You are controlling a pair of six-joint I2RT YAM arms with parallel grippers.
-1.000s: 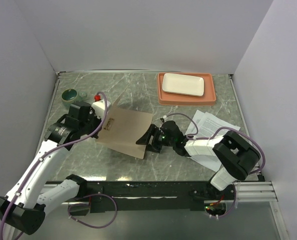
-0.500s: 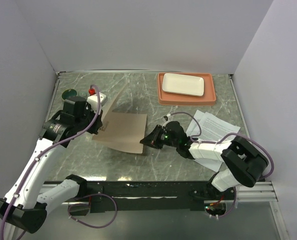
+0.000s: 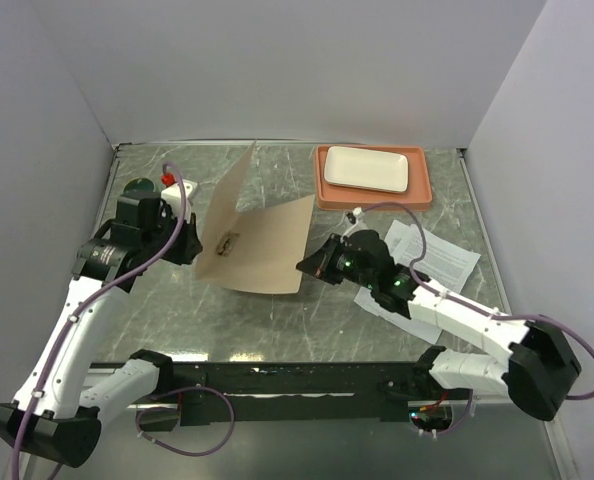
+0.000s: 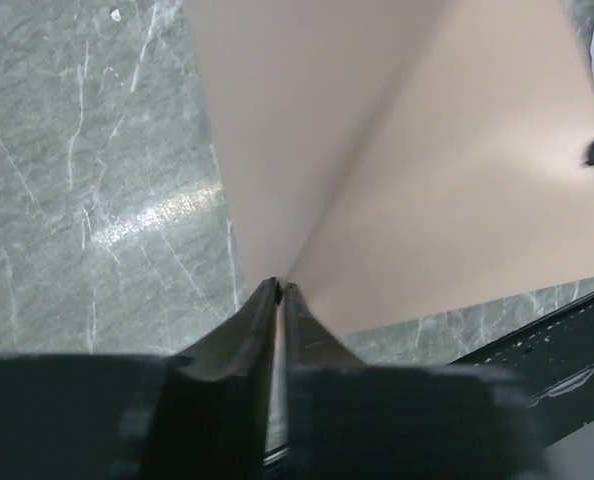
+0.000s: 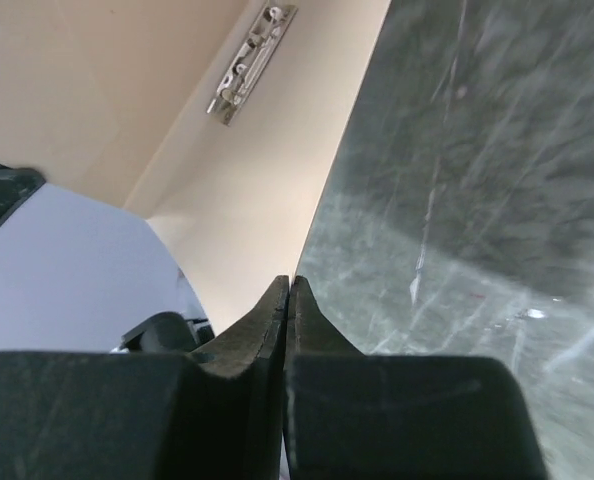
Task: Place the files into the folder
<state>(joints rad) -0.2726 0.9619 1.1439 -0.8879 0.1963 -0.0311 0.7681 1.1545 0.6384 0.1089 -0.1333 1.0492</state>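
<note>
The tan folder (image 3: 262, 245) is held open in a V above the table, its left flap upright and its right flap leaning low. A small metal clip (image 3: 225, 242) shows inside it. My left gripper (image 3: 189, 243) sits at the folder's left edge; in the left wrist view its jaws (image 4: 279, 287) are at the left flap's free edge with only a hairline gap. My right gripper (image 3: 307, 266) is shut on the right flap's edge (image 5: 177, 120), tips (image 5: 288, 281) meeting on it. The files (image 3: 432, 255), white printed sheets, lie at the right, partly under the right arm.
A salmon-orange tray (image 3: 417, 190) with a white plate (image 3: 367, 168) sits at the back right. A green bowl (image 3: 137, 187) and a small red-topped object (image 3: 167, 178) are at the back left, close behind the left arm.
The folder, already open in a V, has been lifted. The left arm rose slightly with its flap. The right gripper closed on the other flap and shifted right.
</note>
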